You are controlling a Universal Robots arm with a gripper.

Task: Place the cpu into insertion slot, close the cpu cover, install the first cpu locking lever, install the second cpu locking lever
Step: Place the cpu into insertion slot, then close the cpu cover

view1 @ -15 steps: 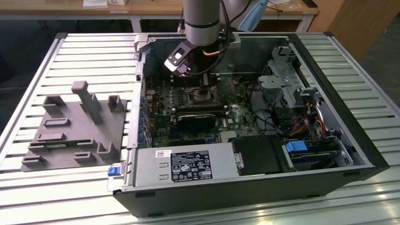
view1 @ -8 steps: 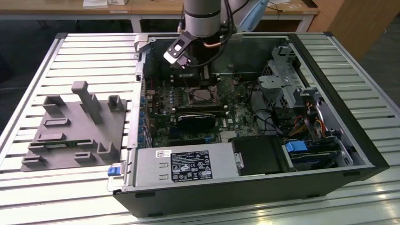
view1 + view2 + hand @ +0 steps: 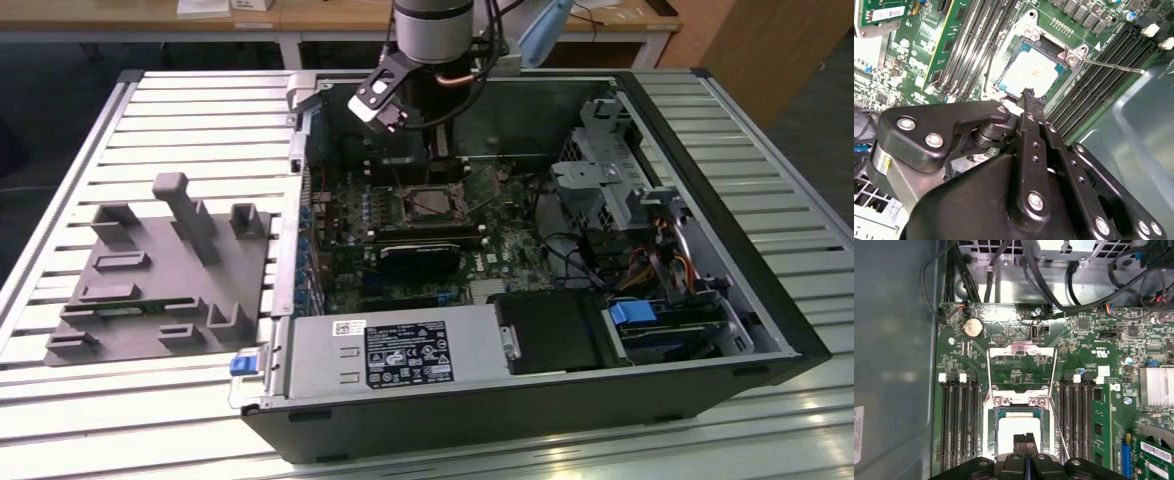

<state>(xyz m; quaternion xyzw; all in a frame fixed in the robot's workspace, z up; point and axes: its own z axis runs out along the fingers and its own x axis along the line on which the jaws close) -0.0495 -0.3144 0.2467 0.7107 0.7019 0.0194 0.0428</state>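
Step one looks done: the cpu (image 3: pixel 1005 432) sits flat in the insertion slot (image 3: pixel 989 437), silver face up. In the exterior view that is mid-board, toward the far half of the open computer case (image 3: pixel 534 425).

The gripper (image 3: pixel 1025 439) is clenched, fingers pressed together with nothing between them. Its tip is right over the cpu; whether it touches can't be told.

The cpu cover (image 3: pixel 1021 347) is not closed. In the first wrist view it stands raised off the slot on its hinge, with the green board (image 3: pixel 1089 340) visible through its window.

One locking lever (image 3: pixel 1114 65) sticks out free over the memory slots (image 3: pixel 961 430), not hooked down. The other lever can't be picked out for sure.

Judged progress is about a quarter. The cover and both levers are left.
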